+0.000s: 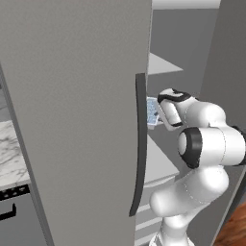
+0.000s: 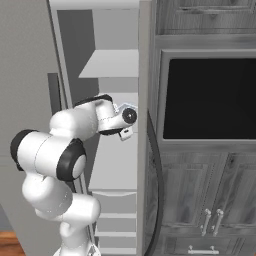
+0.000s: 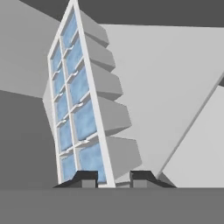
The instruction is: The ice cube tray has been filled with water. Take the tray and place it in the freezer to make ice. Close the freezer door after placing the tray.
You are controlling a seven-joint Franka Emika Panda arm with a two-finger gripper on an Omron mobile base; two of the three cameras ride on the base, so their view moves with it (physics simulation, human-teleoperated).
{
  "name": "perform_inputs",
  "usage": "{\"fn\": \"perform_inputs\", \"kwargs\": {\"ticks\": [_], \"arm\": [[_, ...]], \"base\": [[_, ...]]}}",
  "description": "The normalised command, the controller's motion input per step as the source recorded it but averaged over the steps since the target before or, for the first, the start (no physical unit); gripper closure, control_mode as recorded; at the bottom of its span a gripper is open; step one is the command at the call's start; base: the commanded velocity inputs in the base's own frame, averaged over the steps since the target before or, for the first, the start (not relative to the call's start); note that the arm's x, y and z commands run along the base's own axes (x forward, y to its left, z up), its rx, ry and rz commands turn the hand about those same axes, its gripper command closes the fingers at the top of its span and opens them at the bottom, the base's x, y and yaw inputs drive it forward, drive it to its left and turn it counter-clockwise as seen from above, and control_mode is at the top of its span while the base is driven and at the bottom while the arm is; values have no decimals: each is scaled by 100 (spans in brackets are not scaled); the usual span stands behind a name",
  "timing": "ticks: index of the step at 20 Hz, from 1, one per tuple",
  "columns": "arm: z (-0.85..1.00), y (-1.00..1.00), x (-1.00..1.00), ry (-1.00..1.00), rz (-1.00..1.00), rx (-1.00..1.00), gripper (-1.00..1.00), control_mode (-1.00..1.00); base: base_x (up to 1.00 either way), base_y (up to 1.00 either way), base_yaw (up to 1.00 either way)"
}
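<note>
The ice cube tray (image 3: 78, 100) is white with two columns of cells, and pale blue water (image 3: 84, 120) shows in them. My gripper (image 3: 113, 178) is shut on the tray's near rim, one dark fingertip (image 3: 85, 178) on each side. The arm reaches into the open freezer (image 2: 107, 65), holding the tray (image 1: 152, 111) tilted on edge above a white shelf (image 1: 158, 163). The gripper (image 1: 161, 114) is just past the closed door's dark handle (image 1: 139, 144). The open freezer door (image 2: 144, 150) stands edge-on to the right of the compartment, its handle (image 2: 157, 170) curving down.
A higher white shelf (image 1: 162, 65) is above the tray, and drawers (image 2: 117, 210) lie under the lower shelf. The dark wall oven (image 2: 210, 97) and wooden cabinets (image 2: 210, 220) stand right of the open door. A marble counter (image 1: 12, 153) lies at far left.
</note>
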Motion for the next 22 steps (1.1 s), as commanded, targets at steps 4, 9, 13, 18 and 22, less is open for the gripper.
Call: {"fn": "perform_inputs", "kwargs": {"ticks": [4, 9, 13, 18, 22], "arm": [[-15, 0, 22, 2, 0, 0, 100, -100], [-17, 0, 23, 2, 0, 0, 100, -100], [-22, 13, 25, 2, 1, 0, 100, -100], [-16, 36, 20, 1, 1, -2, 100, -100], [-16, 38, 7, 0, 0, -4, -100, -100]], "base": [[0, 0, 0], [0, 0, 0], [0, 0, 0], [0, 0, 0], [0, 0, 0]]}}
